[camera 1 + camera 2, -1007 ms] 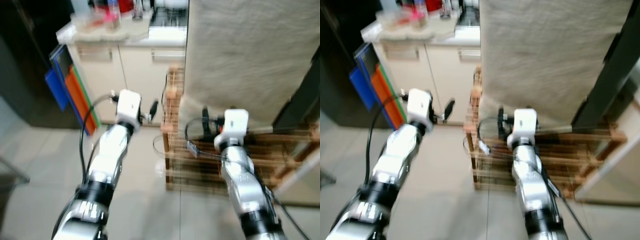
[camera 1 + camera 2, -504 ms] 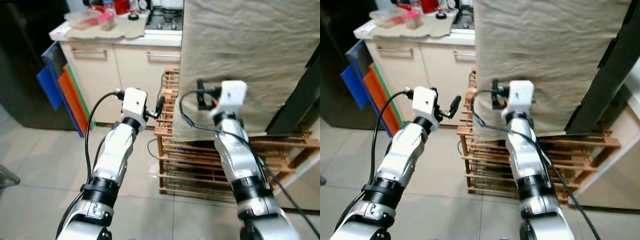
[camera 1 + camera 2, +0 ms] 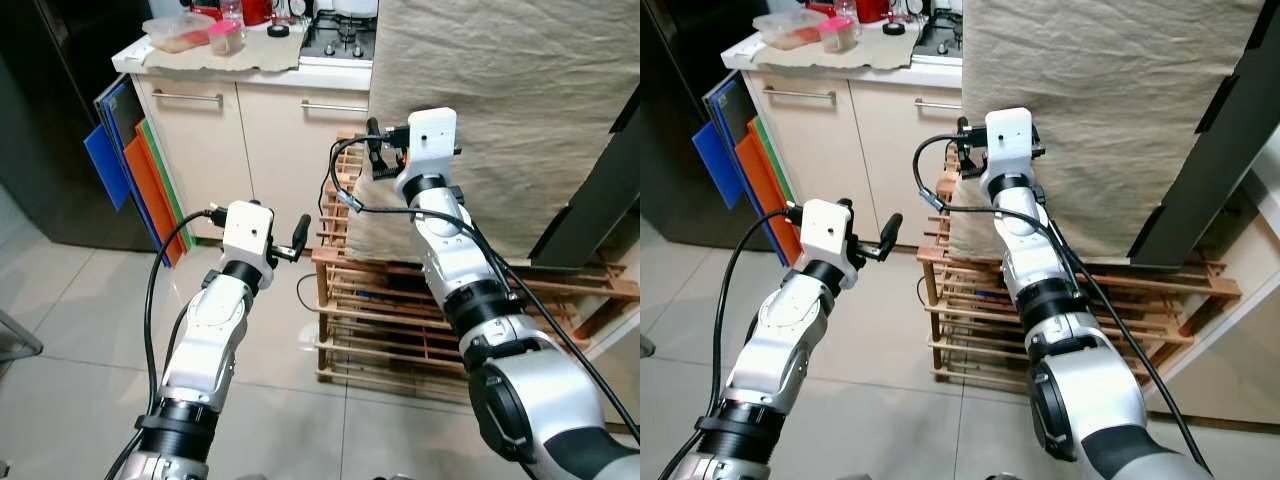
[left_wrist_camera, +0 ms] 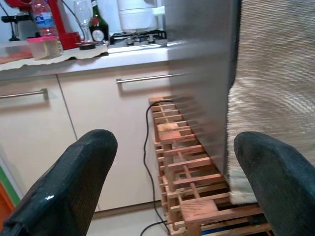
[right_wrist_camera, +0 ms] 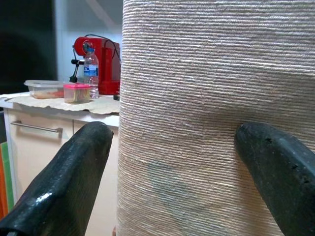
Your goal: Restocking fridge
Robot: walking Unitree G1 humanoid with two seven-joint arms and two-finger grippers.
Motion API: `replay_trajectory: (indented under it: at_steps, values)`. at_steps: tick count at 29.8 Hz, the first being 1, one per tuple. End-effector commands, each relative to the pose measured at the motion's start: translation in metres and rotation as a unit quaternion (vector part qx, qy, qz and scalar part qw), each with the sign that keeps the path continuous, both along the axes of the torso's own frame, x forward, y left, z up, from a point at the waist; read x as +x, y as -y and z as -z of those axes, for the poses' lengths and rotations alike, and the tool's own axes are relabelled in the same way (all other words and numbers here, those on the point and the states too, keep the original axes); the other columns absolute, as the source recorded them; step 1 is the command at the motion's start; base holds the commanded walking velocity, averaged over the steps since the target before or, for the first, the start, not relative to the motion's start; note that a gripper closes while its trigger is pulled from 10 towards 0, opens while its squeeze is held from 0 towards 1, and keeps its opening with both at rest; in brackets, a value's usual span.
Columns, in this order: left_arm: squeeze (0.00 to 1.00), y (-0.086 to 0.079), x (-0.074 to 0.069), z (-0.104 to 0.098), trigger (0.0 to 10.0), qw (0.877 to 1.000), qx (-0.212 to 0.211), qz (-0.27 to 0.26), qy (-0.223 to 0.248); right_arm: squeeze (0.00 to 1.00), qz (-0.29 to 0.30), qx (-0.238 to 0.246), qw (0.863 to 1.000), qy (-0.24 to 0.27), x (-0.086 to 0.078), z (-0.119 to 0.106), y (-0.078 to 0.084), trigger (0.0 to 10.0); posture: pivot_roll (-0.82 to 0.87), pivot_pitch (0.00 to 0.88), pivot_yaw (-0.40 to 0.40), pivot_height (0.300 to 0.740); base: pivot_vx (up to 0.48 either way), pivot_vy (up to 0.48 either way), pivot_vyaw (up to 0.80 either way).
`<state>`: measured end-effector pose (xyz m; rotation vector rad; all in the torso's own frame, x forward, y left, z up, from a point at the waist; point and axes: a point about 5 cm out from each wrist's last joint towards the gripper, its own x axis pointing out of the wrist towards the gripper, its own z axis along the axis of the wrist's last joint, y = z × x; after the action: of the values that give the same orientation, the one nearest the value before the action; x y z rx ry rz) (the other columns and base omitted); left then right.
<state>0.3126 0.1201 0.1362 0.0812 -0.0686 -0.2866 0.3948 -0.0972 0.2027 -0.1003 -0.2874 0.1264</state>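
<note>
A tall unit draped in beige cloth (image 3: 500, 120) stands on a slatted wooden rack (image 3: 400, 310). My right gripper (image 3: 375, 150) is raised to the cloth's left edge, open; in the right wrist view its fingers (image 5: 69, 182) straddle that edge with the weave close in front. My left gripper (image 3: 298, 235) is open, held low just left of the rack; in the left wrist view its fingertips (image 4: 74, 167) frame the rack's end and a cupboard front. On the counter (image 3: 240, 68) behind sit a clear food container (image 3: 178, 30) and a pink-lidded tub (image 3: 226, 36).
A dark tall appliance (image 3: 50, 120) stands at the left, with blue, orange and green boards (image 3: 130, 170) leaning against the cupboard. A hob (image 3: 345, 35) sits on the counter. A black beam (image 3: 590, 190) slants at the right. Tiled floor (image 3: 80, 340) lies open to the left.
My right arm has risen from the rack's height to the cloth's upper left edge. The left gripper has sunk slightly. The view was blurred and has steadied.
</note>
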Motion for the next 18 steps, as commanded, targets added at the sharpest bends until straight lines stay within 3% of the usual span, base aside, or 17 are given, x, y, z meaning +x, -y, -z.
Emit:
replay_trajectory:
  at_steps: [1,5,9,13,18]
  values:
    - [0.00,0.002,-0.001,-0.003,10.0,1.000,0.000,0.006,0.001,0.00,-0.001,-0.010,1.000,-0.002,0.005,-0.007,0.001,10.0,0.22,0.055,0.009,0.740,0.000,0.000,0.00]
    - [0.00,0.005,-0.001,-0.006,10.0,1.000,-0.004,0.010,0.001,0.00,-0.007,-0.004,1.000,0.005,0.005,-0.008,0.001,10.0,0.21,0.044,-0.001,0.740,0.000,0.000,0.00]
    - [0.00,0.014,0.002,-0.004,10.0,0.999,-0.017,0.021,-0.017,0.00,-0.018,0.034,0.999,-0.003,-0.006,0.010,0.003,10.0,0.17,0.017,0.000,0.740,0.000,0.000,0.00]
    - [0.00,0.018,0.004,-0.001,10.0,0.999,-0.022,0.024,-0.028,0.00,-0.020,0.040,0.999,-0.006,-0.014,0.020,0.005,10.0,0.15,0.003,0.000,0.740,0.000,0.000,0.00]
    - [0.00,0.026,0.009,0.006,10.0,0.998,-0.025,0.041,-0.048,0.00,0.014,0.061,0.998,-0.006,-0.050,0.044,0.032,10.0,0.09,0.000,0.016,0.740,0.000,0.000,0.00]
